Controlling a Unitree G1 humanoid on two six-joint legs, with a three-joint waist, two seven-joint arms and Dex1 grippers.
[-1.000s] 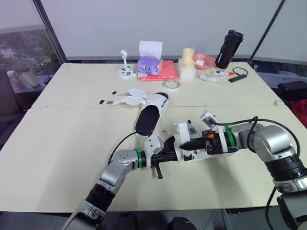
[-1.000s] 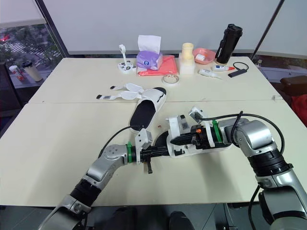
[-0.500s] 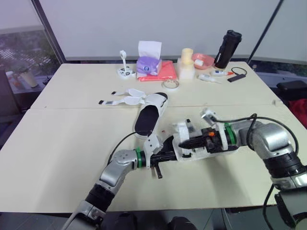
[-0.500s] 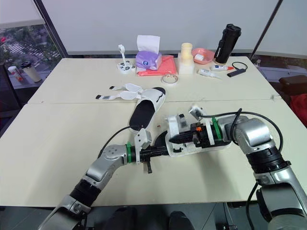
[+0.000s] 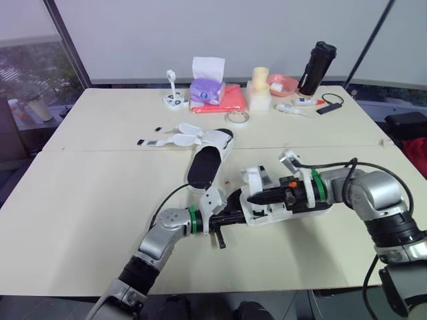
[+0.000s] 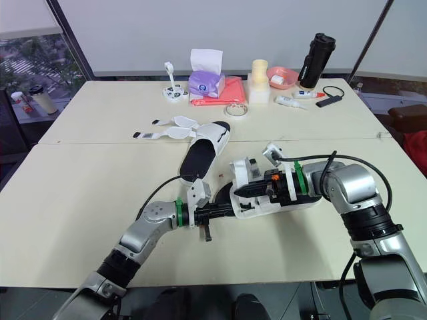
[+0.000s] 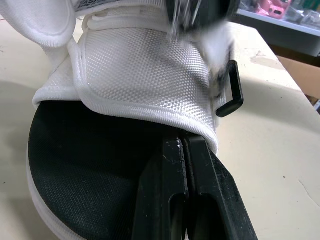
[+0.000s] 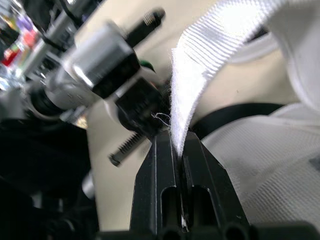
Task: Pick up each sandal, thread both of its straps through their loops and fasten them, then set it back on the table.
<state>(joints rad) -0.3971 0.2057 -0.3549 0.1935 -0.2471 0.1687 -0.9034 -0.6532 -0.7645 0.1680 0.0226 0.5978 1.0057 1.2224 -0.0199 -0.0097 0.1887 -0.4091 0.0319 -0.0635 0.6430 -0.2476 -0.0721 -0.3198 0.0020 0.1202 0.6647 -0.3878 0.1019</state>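
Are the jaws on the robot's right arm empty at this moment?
No, the right wrist view shows those jaws shut on a white strap of the sandal.

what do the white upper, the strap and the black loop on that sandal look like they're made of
On the sandal, the upper looks like white woven mesh fabric, matte, with a fine grid texture. The strap looks like white ribbed webbing, with a loose thread at its edge. The loop is black, smooth and rigid-looking: probably plastic, though coated metal can't be ruled out.

The sandal is white woven mesh, its insole black, its strap ribbed white.
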